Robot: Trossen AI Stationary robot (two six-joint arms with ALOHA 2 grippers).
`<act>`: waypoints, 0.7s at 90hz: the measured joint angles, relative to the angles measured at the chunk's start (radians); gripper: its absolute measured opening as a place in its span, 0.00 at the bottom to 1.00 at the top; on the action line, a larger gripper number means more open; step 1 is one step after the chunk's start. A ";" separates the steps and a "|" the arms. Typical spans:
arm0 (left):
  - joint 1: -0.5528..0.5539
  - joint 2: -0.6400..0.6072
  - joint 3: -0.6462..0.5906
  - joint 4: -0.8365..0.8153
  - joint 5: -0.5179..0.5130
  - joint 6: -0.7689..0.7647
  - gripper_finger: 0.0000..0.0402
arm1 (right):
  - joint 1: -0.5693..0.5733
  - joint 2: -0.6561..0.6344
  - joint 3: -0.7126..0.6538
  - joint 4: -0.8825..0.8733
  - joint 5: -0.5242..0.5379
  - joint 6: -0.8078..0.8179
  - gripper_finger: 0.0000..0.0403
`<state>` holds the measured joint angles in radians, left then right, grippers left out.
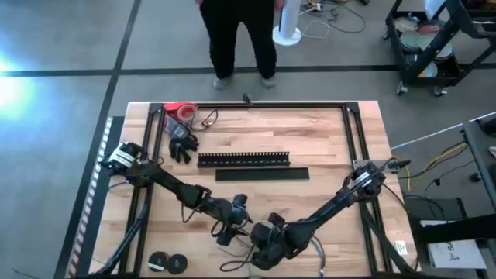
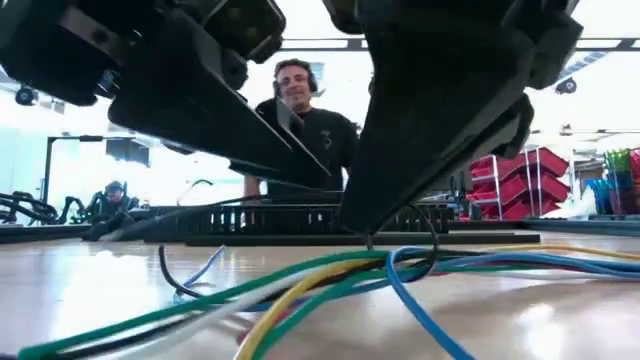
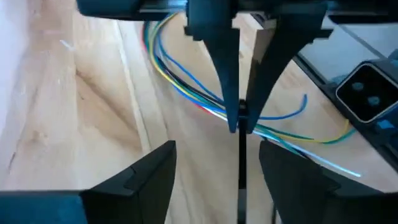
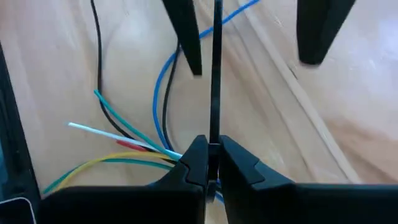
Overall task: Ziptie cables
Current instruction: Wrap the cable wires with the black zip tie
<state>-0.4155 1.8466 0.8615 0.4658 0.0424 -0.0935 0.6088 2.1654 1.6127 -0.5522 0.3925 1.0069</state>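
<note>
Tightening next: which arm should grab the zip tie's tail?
Left, probably: the left end effector is open astride the thin black plastic zip tie; the right end effector grips it at the multicoloured wire cables.

In the high view, the cables [image 1: 242,262] lie mostly hidden beneath the two arms' wrists.

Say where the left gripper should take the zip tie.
Take the zip tie on its straight free tail, away from the right gripper, shut on it at the cables. The tail runs between the open fingers of the left gripper, so close across it.
</note>
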 joint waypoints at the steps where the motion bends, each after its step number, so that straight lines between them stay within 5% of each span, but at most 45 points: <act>1: 0.000 0.004 0.003 0.000 0.001 0.005 0.54 | 0.000 0.000 0.000 0.000 0.001 0.000 0.01; 46: 0.040 0.082 0.078 -0.006 0.108 -0.027 0.27 | 0.009 0.000 -0.004 -0.035 0.028 -0.057 0.01; 63: 0.063 0.110 0.102 -0.018 0.164 -0.047 0.25 | 0.009 0.000 -0.005 -0.040 0.029 -0.064 0.01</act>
<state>-0.3527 1.9571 0.9633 0.4478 0.2059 -0.1402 0.6174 2.1654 1.6077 -0.5926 0.4217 0.9433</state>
